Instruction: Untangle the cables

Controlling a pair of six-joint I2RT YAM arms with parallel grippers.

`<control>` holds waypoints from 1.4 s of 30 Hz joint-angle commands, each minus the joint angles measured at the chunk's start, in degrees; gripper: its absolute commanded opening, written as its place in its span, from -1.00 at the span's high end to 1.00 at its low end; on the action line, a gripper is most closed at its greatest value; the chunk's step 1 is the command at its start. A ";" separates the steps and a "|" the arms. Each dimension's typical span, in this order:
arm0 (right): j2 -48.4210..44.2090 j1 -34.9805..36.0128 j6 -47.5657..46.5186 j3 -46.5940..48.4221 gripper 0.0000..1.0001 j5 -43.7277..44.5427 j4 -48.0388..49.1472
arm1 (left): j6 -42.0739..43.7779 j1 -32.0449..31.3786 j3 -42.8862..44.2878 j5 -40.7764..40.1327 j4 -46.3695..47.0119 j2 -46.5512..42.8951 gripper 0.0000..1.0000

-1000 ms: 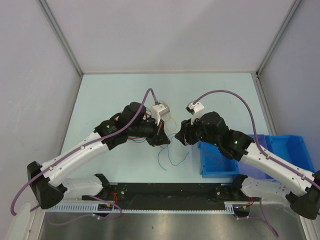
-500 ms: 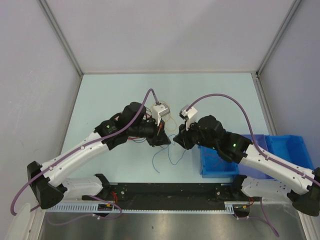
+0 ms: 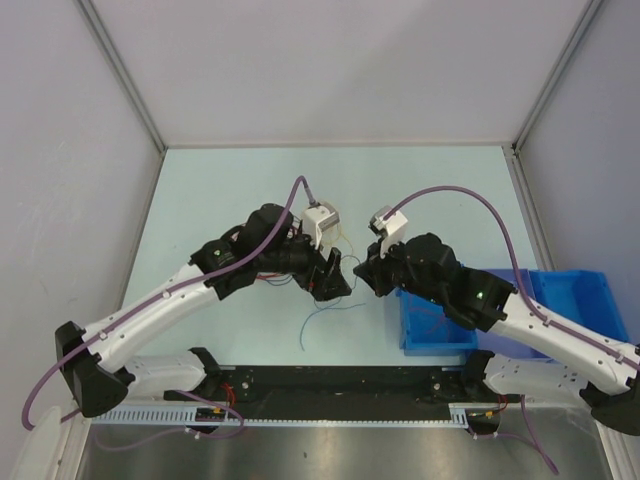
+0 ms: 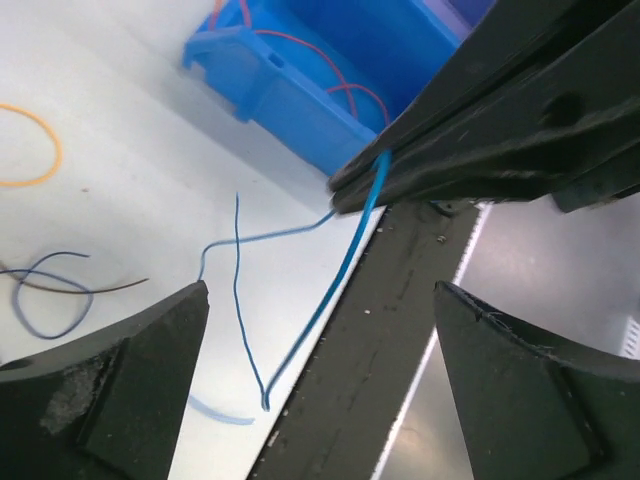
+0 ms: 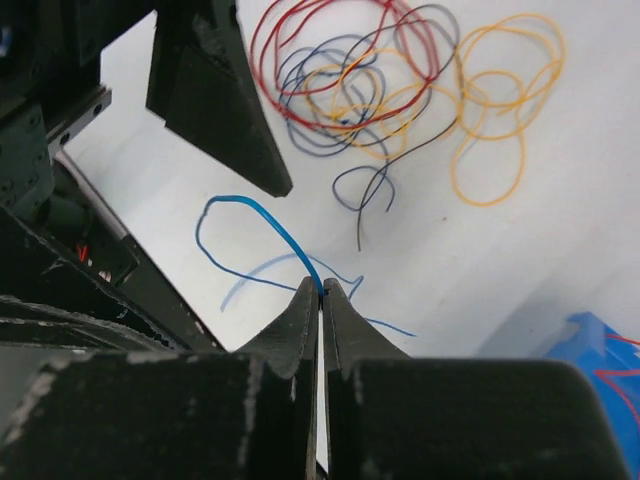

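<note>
Where the desk lies: a pale mint desk [image 3: 420, 180], boxed in by grey walls [image 3: 340, 70] at the back and on both sides.
Bin: a blue bin [image 3: 440, 335] sits at the near right, partly under the right arm. The left wrist view shows red cables [image 4: 352, 90] lying inside it.
Bunch: a bunch of cables [image 5: 350, 90] in red, yellow, purple and black loops lies mid-desk beside the left wrist, mostly hidden from above.
Blue cable: the blue cable [image 5: 260, 215] trails away from the bunch toward the near edge.
Right fingers: the right fingers [image 5: 298, 320] are pressed together, pinching the blue cable.
Left fingers: the left fingers [image 4: 130, 380] are spread wide and hold nothing. The blue cable hangs in the gap between them.
Edges: a black rail [image 3: 340, 385] runs along the near edge.
Room: bare desk stretches from the wrists to the back wall.
</note>
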 commanded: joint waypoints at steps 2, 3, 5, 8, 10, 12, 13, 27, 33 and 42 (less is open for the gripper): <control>-1.24 -0.05 2.25 7.49 1.00 11.33 -2.16 | -1.10 -0.33 0.83 -6.62 2.42 -3.28 -1.00; -0.98 -0.06 2.17 8.46 1.00 12.13 -2.78 | -1.27 -0.33 0.22 -7.41 2.69 -4.16 -1.00; -0.45 -0.06 1.99 11.71 1.00 14.58 -4.18 | -1.63 -0.33 -0.23 -9.35 2.95 -4.95 -0.99; 0.61 -0.14 1.64 15.57 1.00 18.53 -5.86 | -1.72 -0.33 -1.10 -11.72 2.95 -6.62 -1.00; 1.22 -0.40 1.29 17.34 1.00 20.65 -6.56 | -1.98 -0.33 -2.07 -12.60 3.13 -8.02 -0.99; 1.66 -0.76 0.94 19.80 1.00 23.64 -7.00 | -2.15 -0.33 -3.21 -14.09 3.66 -9.08 -0.99; 2.10 -1.02 0.59 20.51 1.00 24.70 -7.44 | -2.42 -0.42 -3.65 -14.62 3.74 -10.22 -0.99; 5.88 -15.51 -2.49 32.02 1.00 32.88 -12.10 | -4.35 -0.33 -10.51 -22.98 2.43 -18.66 -1.00; 6.41 -23.77 -3.46 37.82 1.00 34.81 -17.63 | -4.70 -0.33 -12.70 -23.50 1.28 -20.77 -0.99; 5.09 -35.99 -2.14 40.55 1.00 39.73 -24.40 | -4.97 -0.33 -15.16 -23.86 -1.18 -24.38 -0.99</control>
